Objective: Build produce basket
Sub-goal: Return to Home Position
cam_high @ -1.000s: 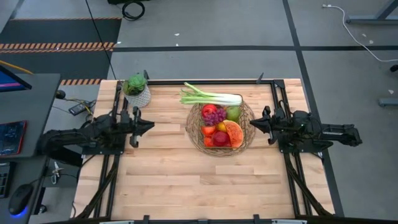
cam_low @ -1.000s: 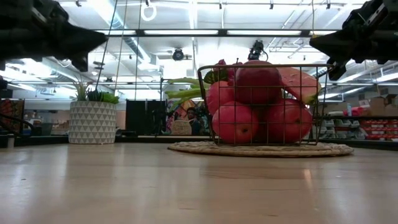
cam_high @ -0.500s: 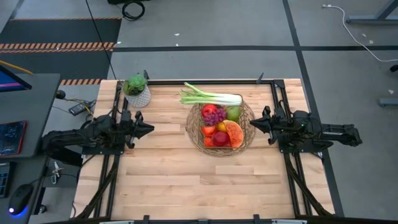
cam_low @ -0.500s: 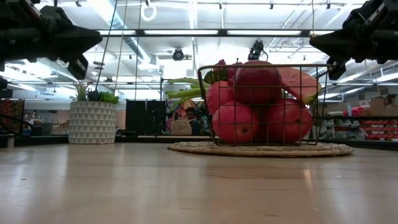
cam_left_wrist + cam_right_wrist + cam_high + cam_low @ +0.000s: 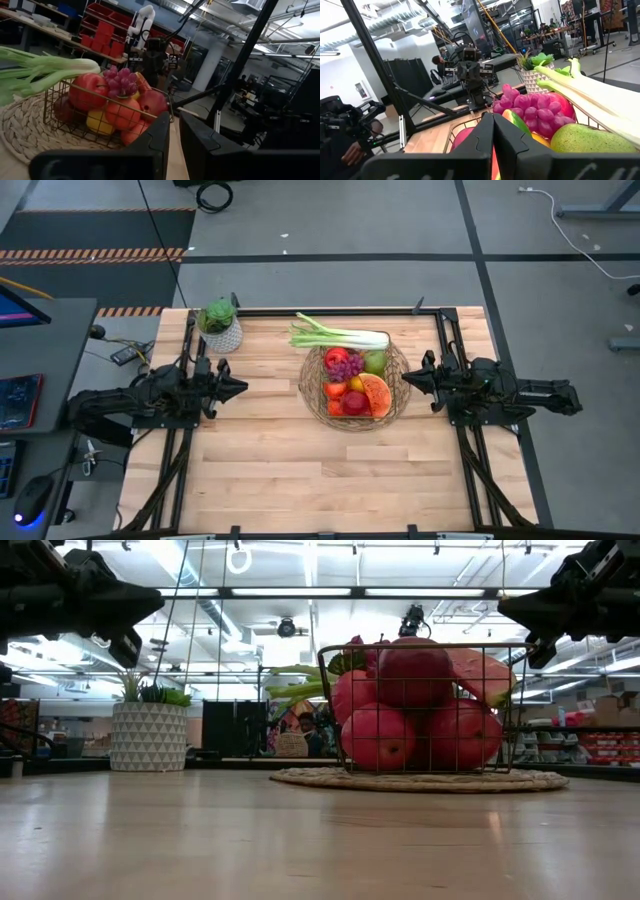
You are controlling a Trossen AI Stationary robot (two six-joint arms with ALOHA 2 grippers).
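Observation:
The basket stands on a round woven mat right of the table's middle. It holds produce: red apples, purple grapes, a green pear and a watermelon slice. A long leek lies across its far rim. My left gripper hovers shut over the table's left part and points at the basket. My right gripper hovers shut just right of the basket and points at it. Both are above the tabletop and hold nothing.
A small green plant in a white pot stands at the far left corner, behind my left arm. Bare wood spreads across the near half of the table. A dark frame rail runs along the far edge.
My left gripper has rolled about the line it points along and stayed where it was. The basket and the produce have kept their places.

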